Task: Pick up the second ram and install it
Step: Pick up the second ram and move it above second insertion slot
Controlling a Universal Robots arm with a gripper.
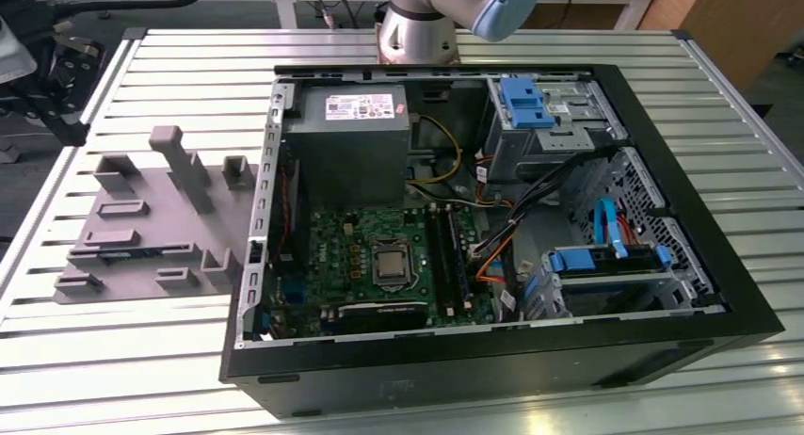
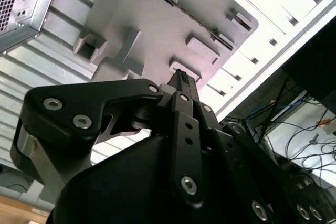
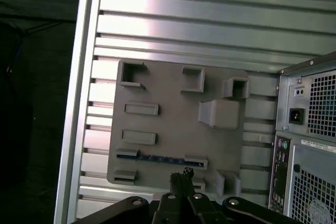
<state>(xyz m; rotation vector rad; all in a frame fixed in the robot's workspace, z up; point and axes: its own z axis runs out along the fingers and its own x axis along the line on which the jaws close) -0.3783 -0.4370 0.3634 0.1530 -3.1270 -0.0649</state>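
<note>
Hovering over the grey slotted fixture [image 3: 173, 114], the claw [image 3: 181, 173] has its two fingers pressed together with nothing between them, as both wrist views show. The second ram [image 3: 157, 158] sits in a slot of that fixture, a thin blue strip running between two low grey end blocks. In the first wrist view the claw's tips appear just beside the strip; I cannot tell whether they touch it. In the exterior view the strip sits in the near part of the fixture, toward the exterior view's left. The open computer case [image 1: 503, 346] stands just to the exterior view's right of the fixture, both on the slatted metal counter [image 1: 113, 360]. The green motherboard [image 1: 358, 251] lies inside the case. The arm's base [image 1: 421, 30] stands at the far side of the counter, behind the case.
</note>
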